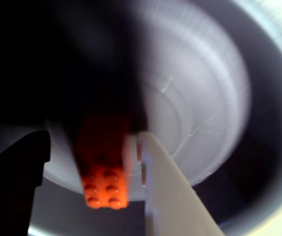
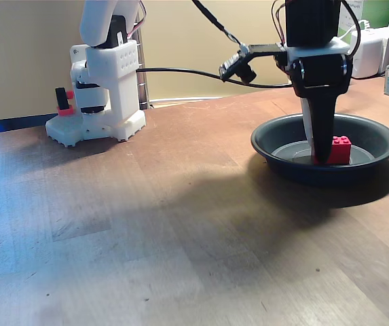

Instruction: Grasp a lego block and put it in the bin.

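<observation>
We see the tool [image 2: 322, 155] reaching down inside the bin [image 2: 274, 133] on the worktop [image 2: 146, 224], its fingers open around the lego block [image 2: 339, 149] on the bin's floor, apparently so that release dropped it gently.

Wrist view blurred, dim at left; fixed view sharp, soft shadows.
</observation>
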